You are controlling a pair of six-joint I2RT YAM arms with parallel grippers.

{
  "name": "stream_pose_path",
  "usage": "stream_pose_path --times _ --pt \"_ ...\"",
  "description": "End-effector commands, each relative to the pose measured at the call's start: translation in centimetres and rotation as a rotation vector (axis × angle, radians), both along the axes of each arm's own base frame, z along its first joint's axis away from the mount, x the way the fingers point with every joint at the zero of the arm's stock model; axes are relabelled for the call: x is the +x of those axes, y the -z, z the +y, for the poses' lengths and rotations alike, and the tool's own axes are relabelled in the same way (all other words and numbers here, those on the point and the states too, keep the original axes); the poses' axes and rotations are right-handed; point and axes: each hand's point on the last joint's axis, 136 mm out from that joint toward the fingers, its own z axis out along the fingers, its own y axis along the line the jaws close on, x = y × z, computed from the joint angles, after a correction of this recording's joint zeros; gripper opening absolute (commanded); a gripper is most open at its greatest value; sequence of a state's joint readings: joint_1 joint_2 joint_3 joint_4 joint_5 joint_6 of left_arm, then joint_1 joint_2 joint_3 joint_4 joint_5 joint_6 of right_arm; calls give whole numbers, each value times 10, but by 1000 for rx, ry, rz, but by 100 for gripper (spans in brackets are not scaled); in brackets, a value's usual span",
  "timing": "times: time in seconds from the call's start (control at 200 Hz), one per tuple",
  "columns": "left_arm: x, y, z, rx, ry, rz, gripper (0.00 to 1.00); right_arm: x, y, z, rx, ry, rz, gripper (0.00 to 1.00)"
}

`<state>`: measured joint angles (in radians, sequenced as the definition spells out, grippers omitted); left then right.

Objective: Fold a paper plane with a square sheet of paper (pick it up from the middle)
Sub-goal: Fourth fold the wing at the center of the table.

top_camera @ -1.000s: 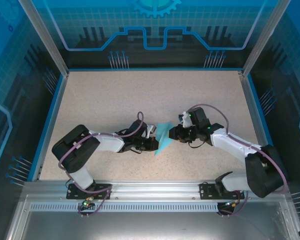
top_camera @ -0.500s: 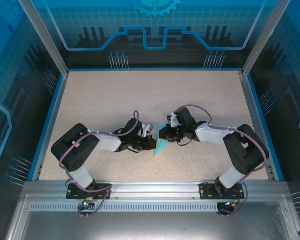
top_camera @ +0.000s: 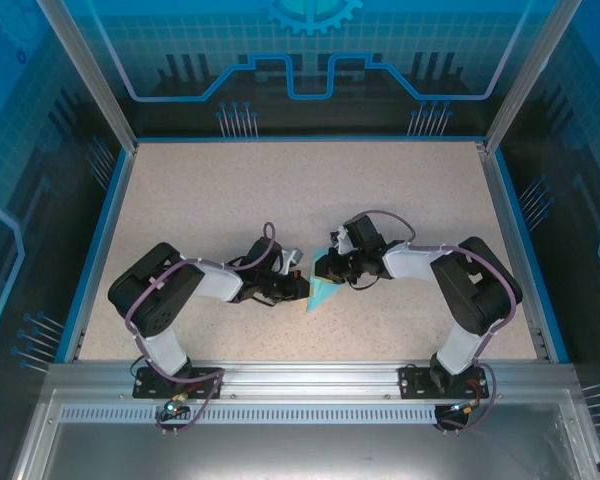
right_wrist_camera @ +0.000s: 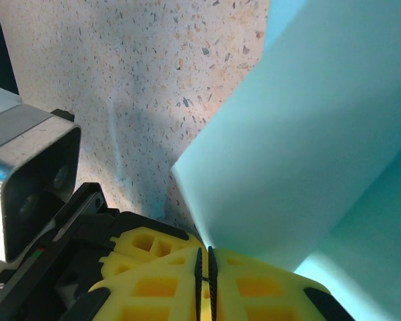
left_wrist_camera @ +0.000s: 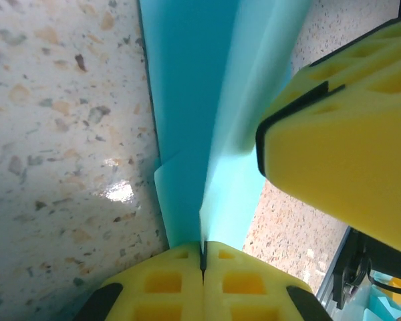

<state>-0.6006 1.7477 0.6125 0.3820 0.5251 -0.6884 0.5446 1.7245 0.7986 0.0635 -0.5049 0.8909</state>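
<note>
Two grippers are meeting just below the centre of the overhead view, over the speckled table [top_camera: 230, 190], and the paper [top_camera: 318, 292] is sitting between them. From above it is showing as a narrow light-blue wedge, wider at the top and tapering to a point at the lower left. The left gripper [top_camera: 302, 288] is reaching in from the left and touching the wedge's left side. The right gripper [top_camera: 326, 268] is coming in from the right and touching its upper part.

Looking through the left wrist camera, the left gripper [left_wrist_camera: 202, 257] is pressing its yellow pads together at the bottom of the frame, with only a hairline seam between them, and it is pinching the paper [left_wrist_camera: 194, 93] there. The sheet is running up the middle of the frame in folded layers with a crease along it. A yellow finger [left_wrist_camera: 341, 154] of the right gripper is crowding in from the right, against the paper.

Through the right wrist camera, the right gripper [right_wrist_camera: 204, 267] is holding its pads slightly apart at the paper [right_wrist_camera: 307, 154], which is fanning out toward the upper right. I cannot tell whether the sheet is resting on the table.
</note>
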Motion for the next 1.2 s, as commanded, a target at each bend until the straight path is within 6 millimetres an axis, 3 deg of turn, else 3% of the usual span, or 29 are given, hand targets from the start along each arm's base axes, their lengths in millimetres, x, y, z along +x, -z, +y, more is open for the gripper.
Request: stream_pose_path --times 0.0,0.31,0.485,0.59,0.88,1.195 --pt "-3 15 11 36 -36 80 0 4 -6 -1 2 8 -17 14" --pt "-1 9 2 0 25 82 0 5 -22 -15 -31 47 -55 15" --pt "-2 8 -1 -12 46 82 0 3 -28 6 44 -9 -54 15" --pt "-2 8 -1 -11 52 81 0 8 -23 12 36 -6 -48 14" --pt "-7 8 1 -2 71 80 2 26 10 -6 -59 66 2 13" --pt "-15 7 2 -12 94 93 13 24 15 -6 -49 47 16 13"
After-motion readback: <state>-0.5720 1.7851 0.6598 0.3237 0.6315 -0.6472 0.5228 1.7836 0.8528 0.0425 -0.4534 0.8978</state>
